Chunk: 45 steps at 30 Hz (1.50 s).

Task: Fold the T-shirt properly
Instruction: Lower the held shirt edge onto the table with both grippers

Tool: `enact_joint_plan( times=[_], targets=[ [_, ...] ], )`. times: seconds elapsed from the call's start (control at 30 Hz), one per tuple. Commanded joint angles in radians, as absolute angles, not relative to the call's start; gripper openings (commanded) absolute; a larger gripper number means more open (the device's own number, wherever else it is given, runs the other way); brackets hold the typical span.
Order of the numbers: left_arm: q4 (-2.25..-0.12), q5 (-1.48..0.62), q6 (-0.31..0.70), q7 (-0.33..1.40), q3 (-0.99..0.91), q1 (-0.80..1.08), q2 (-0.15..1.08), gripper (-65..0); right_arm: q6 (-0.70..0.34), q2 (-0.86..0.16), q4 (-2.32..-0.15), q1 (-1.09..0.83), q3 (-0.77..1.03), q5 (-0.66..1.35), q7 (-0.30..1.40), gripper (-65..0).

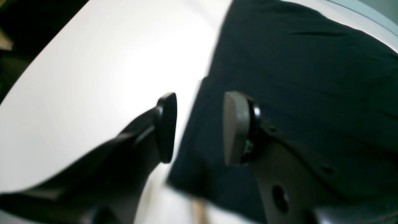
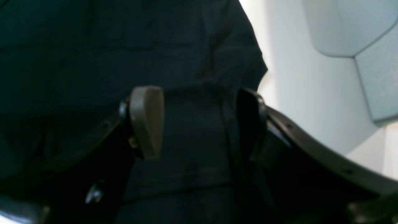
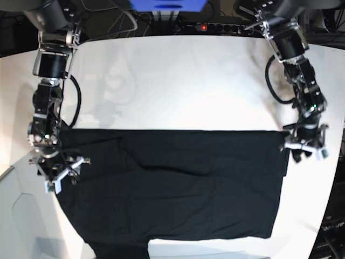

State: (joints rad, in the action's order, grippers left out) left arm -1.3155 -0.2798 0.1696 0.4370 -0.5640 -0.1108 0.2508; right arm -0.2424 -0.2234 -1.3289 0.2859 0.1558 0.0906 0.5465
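1. Across the near half of the white table (image 3: 178, 81) lies the T-shirt (image 3: 172, 183), spread flat and black, with its straight top edge running from side to side and its lower part reaching the table's near edge. A few soft creases cross the cloth; no label, print or writing can be seen on the face that shows.

2. At the shirt's edge on the base view's left, the right gripper (image 3: 60, 171) hangs low over the cloth, its arm coming down from the far corner of the table. In the right wrist view the right gripper (image 2: 199, 121) has its jaws apart, with a folded band of black cloth lying between the pale pad and the dark pad; the view is too dark and blurred to tell whether either pad touches it.

3. At the shirt's opposite edge, the left gripper (image 3: 305, 147) sits just beside the top corner, its arm bending down from the far right corner of the table. In the left wrist view the left gripper (image 1: 200, 127) also stands with jaws apart: the dark pad is over bare table, the pale pad over the cloth, and the shirt's edge runs through the gap between them.

4. Beyond the table's far edge, dark cables (image 3: 118, 19) and a blue box (image 3: 167, 4) show.
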Motion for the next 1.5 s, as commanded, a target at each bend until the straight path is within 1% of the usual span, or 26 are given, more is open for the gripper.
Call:
enact_joint_plan(
  times=[0.0, 0.2, 0.5, 0.73, 0.87, 0.9, 0.93, 1.07, 1.1, 1.17, 1.33, 1.47],
  targets=[
    [-1.325, -0.286, 0.171, 0.417, -0.584, -0.122, 0.257, -40.9, -0.237, -0.242, -1.351, 0.297, 0.159, 0.097, 0.524, -27.3],
    [-1.236, -0.286, 0.176, 0.41, -0.605, -0.099, 0.248, -40.8, -0.239, -0.248, -1.425, 0.217, 0.159, 0.099, 0.524, -27.3],
    [-1.102, -0.286, 0.176, 0.407, -0.605, -0.17, 0.243, -40.8, -0.239, -0.254, -1.494, 0.148, 0.159, 0.099, 0.524, -27.1],
    [-1.073, -0.286, 0.176, 0.407, -0.604, -0.183, 0.242, -40.8, -0.239, -0.272, -1.546, 0.108, 0.16, 0.099, 0.524, -27.0],
    [-1.072, -0.286, 0.177, 0.407, -0.602, -0.171, 0.225, -41.4, -0.239, -0.271, -1.521, 0.114, 0.248, 0.099, 0.524, -27.0],
    [-1.07, -0.286, 0.177, 0.409, -0.602, -0.165, 0.225, -42.8, -0.239, -0.271, -1.501, 0.117, 0.269, 0.099, 0.524, -27.0],
    [-1.07, -0.286, 0.177, 0.409, -0.602, -0.156, 0.223, -45.7, -0.24, -0.272, -1.474, 0.12, 0.291, 0.099, 0.524, -26.9],
    [-1.07, -0.286, 0.177, 0.41, -0.602, -0.142, 0.222, -63.4, -0.243, -0.291, -1.357, 0.162, 0.343, 0.099, 0.524, -26.9],
    [-1.07, -0.286, 0.177, 0.412, -0.602, -0.137, 0.22, -65.0, -0.243, -0.303, -1.328, 0.166, 0.348, 0.102, 0.524, -26.9],
    [-1.07, -0.286, 0.177, 0.412, -0.602, -0.134, 0.22, -64.1, -0.243, -0.314, -1.285, 0.166, 0.344, 0.104, 0.519, -26.9],
    [-1.07, -0.286, 0.177, 0.41, -0.602, -0.125, 0.222, -65.0, -0.243, -0.315, -1.204, 0.157, 0.346, 0.101, 0.435, -26.9],
    [-1.07, -0.286, 0.177, 0.41, -0.602, -0.124, 0.223, -65.0, -0.243, -0.314, -1.144, 0.153, 0.344, 0.101, 0.43, -26.9]
  ],
)
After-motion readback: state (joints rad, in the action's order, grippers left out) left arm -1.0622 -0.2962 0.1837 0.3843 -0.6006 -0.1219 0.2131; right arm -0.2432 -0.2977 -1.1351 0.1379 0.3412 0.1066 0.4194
